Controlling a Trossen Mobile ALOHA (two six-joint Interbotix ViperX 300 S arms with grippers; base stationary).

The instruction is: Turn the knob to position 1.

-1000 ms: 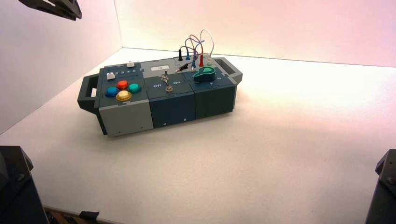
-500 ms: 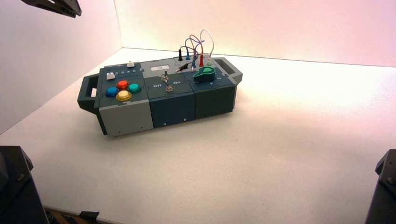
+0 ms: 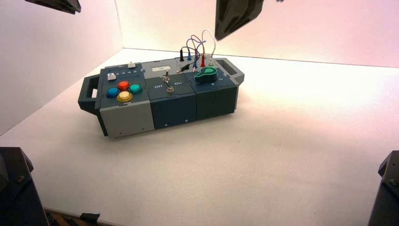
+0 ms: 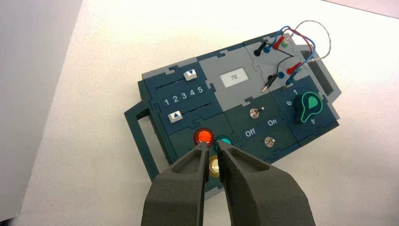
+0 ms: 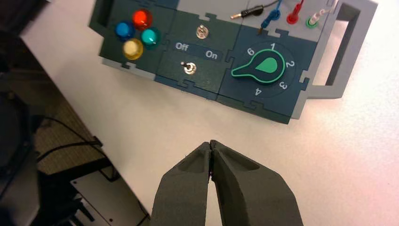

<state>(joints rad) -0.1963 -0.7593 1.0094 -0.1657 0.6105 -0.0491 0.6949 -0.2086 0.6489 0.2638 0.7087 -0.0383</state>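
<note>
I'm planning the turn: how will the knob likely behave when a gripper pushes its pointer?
The knob looks stiff, so it probably won't bend. Its round body, ringed by numbers, suggests it should rotate rather than slide. Its smooth-looking surface might let fingertips slip.

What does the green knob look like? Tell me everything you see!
The knob is round and dark green, seemingly plastic, with one tapering pointer and a bright green teardrop outline. It sits at the box's right end, below the wires. Numbers 1, 2, 3, 4 and 6 show around it; its tip points between 4 and 6. Nothing touches it from above.
</note>
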